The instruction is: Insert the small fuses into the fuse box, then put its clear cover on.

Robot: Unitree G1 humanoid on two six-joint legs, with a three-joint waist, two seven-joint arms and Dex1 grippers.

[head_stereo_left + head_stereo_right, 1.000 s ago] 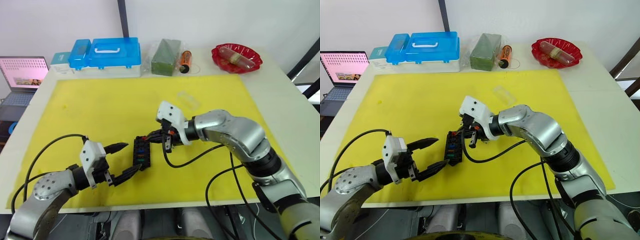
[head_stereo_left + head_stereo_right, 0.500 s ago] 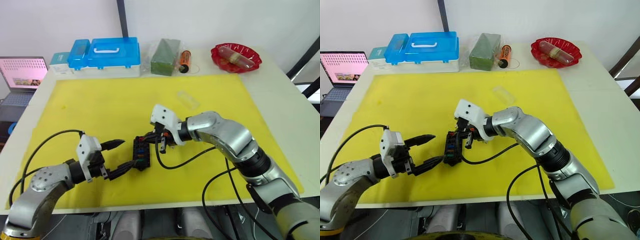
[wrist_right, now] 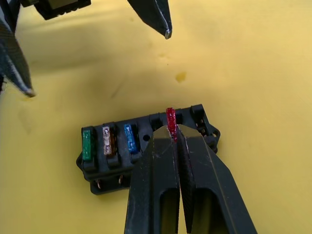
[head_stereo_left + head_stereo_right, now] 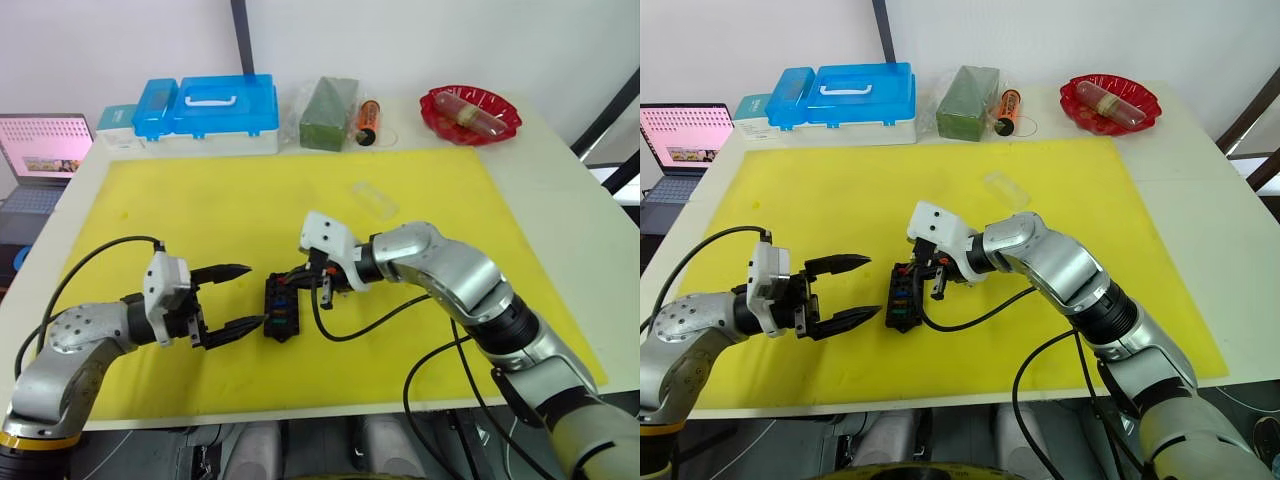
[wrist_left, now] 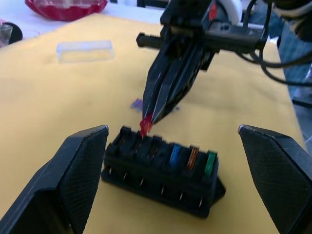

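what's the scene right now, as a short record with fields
right tool: shut on the red fuse, holding it at an empty slot of the fuse box
left tool: open, beside the fuse box, not touching it
fuses seated: blue fuse, orange fuse, green fuse
loose: purple fuse on the yellow mat
clear cover: on the mat, not yet fitted

The right gripper (image 3: 171, 130) is covering the lower half of the red fuse (image 3: 170, 119), so whether its blades are entering a slot of the fuse box (image 3: 146, 146) is unclear. A small purple piece (image 5: 137, 103), possibly a fuse, is lying half hidden behind those fingers. The left gripper's fingers (image 5: 78, 180) are running off the wrist picture's edge. The laptop (image 4: 40, 150) is being cut off too.
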